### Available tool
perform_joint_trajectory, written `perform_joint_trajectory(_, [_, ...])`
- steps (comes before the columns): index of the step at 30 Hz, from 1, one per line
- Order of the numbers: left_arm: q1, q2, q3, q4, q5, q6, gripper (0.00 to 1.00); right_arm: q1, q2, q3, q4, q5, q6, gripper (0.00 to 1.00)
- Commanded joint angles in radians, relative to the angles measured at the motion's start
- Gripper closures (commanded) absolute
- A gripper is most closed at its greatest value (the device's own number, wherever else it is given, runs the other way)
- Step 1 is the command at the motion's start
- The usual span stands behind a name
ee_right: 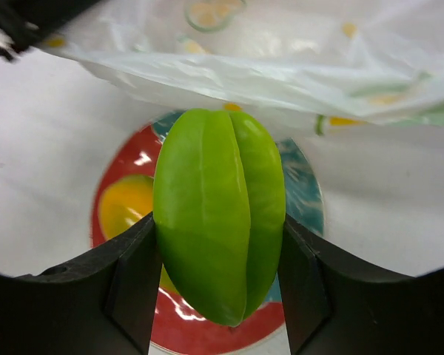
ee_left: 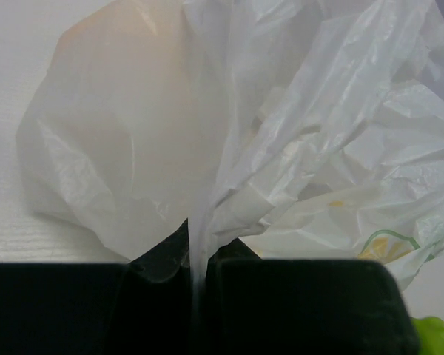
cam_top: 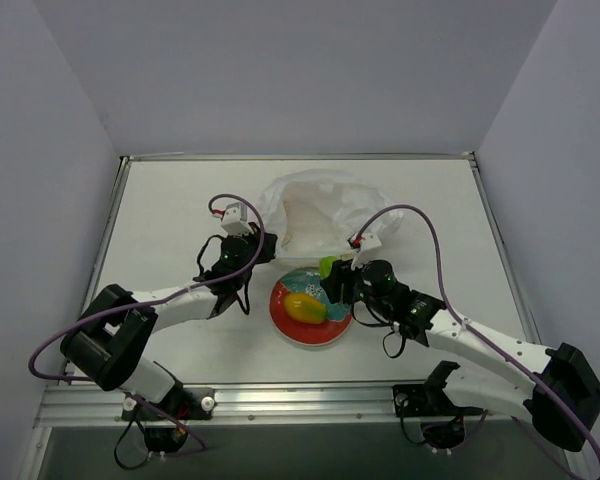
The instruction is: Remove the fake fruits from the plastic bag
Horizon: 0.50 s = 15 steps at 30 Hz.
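Observation:
The white plastic bag (cam_top: 315, 213) lies crumpled at the back middle of the table. My left gripper (cam_top: 242, 243) is shut on a pinched fold of the bag (ee_left: 196, 244) at its left edge. An orange shape (ee_left: 126, 81) shows faintly through the plastic. My right gripper (cam_top: 332, 274) is shut on the green pointed fruit (ee_right: 220, 214) and holds it above the far edge of the red-and-teal plate (cam_top: 289, 325). The yellow-orange mango-like fruit (cam_top: 306, 307) lies on the plate, also in the right wrist view (ee_right: 124, 204).
The plate (ee_right: 189, 333) sits just in front of the bag's edge (ee_right: 281, 78). The table's raised rim (cam_top: 300, 157) runs along the back and walls close in on both sides. Purple cables (cam_top: 435, 250) loop over both arms.

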Motion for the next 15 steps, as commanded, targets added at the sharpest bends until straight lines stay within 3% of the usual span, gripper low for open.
perform_joint_trajectory(1, [0.006,-0.033,-0.008,0.053,0.041,0.021,0.98,-0.003,0.008,-0.054,0.019,0.130,0.086,0.86])
perform_joint_trajectory(9, [0.008,-0.053,-0.028,0.054,0.070,0.032,0.98,0.006,0.118,-0.064,0.080,0.135,0.104,0.84])
perform_joint_trajectory(12, [0.008,-0.047,-0.029,0.058,0.079,0.032,0.98,0.022,0.120,-0.078,0.079,0.161,0.116,0.73])
perform_joint_trajectory(15, [0.009,-0.030,-0.028,0.069,0.095,0.034,0.98,0.031,0.111,-0.094,0.073,0.159,0.126,0.52])
